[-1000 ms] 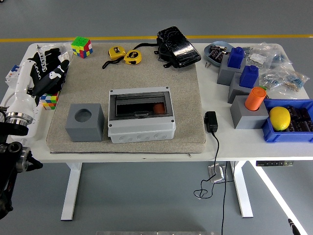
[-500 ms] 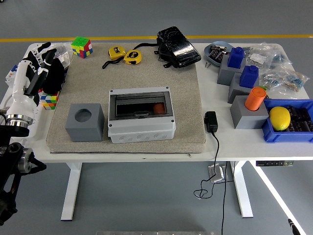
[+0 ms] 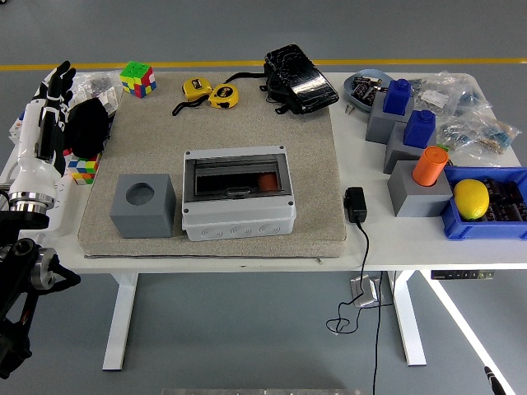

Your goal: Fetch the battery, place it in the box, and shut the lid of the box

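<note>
We've got the left robot hand (image 3: 49, 111) up at the far-left edge of the worktop (image 3: 247, 251), well left of the box (image 3: 238, 193). Fingers look extended & loosely spread, holding nothing. Right arm isn't in shot.

Box sits mid-mat, w/ the tan mat (image 3: 214, 156) under it. Its long axis runs left-right. Through the dark see-through lid (image 3: 237, 177) we make out a reddish-orange thing (image 3: 268, 180) toward the right end of the box interior; prob. the battery, but we can't confirm thru the tint. Lid seems to lie down over the opening; whether it's fully latched we can't tell.

Key relation as we judge it: box lies right of & nearer than the left robot hand, w/ the grey cube block (image 3: 143, 205) just left of the box, between hand and box on the near side. So any reach from the left goes across the mat, past or over that block. Left robot hand is the only one in view, so it's the nearer by default.

Other orange item: a cylinder (image 3: 429, 165) on a grey block well right of the box, beside the blue bin (image 3: 486, 226) w/ the lemon (image 3: 471, 197). That one's far from the left hand.

If the lid isn't seated, we'd press down on its front edge, along the box's long side.
</note>
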Controlling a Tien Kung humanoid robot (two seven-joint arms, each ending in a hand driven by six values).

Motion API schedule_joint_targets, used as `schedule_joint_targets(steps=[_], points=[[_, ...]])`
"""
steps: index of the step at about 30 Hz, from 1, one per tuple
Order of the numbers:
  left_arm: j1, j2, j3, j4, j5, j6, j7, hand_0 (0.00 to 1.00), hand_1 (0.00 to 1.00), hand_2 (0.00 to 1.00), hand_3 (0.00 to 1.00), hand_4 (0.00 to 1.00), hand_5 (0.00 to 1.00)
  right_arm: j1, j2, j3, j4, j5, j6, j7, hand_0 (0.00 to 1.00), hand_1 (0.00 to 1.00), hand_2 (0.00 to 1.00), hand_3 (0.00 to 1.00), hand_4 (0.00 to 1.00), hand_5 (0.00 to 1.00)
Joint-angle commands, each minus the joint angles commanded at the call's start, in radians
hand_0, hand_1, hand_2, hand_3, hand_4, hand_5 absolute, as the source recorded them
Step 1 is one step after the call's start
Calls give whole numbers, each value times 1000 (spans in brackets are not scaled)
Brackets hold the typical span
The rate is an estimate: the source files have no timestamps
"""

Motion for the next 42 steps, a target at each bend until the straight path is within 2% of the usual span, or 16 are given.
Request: schedule_joint_targets(steps=[7,13,15,16,21,22,31,39,42], points=[[0,-2,-2,1,-13,5,-11,998,998,958,938,998,998,2,0,1,0,-1,0,0,824,788,763,797,998,998],[5,-9,5,5,-99,-23,-14,971,976,932,947,998,998,1,2,1,0,0,0,0,823,788,763,797,998,998],[5,-11,2,6,-98,-24,-9,971,976,932,947,998,998,1,2,0,0,1,0,1,823,788,763,797,998,998],[5,-11,1,6,-96,-22,-6,933,948,903,942,998,998,2,2,0,0,0,0,1,823,789,762,797,998,998],[6,-10,-2,2,-82,-15,3,933,948,903,942,998,998,0,1,7,0,-7,-2,1,823,789,762,797,998,998],[6,-10,-2,1,-80,-15,5,911,896,856,891,998,998,0,1,11,0,-11,-3,1,833,791,767,803,998,998],[10,-9,5,-4,-35,4,21,898,891,853,884,998,998,-1,-1,197,0,-189,-35,-14,862,825,798,821,998,998],[12,-5,19,-8,-10,14,29,893,889,849,881,998,998,-2,9,434,0,-421,-42,-45,893,849,821,845,998,998],[14,-4,24,-8,-9,19,31,890,887,847,882,998,998,-8,3,435,0,-418,-36,-50,874,850,821,848,998,998]])
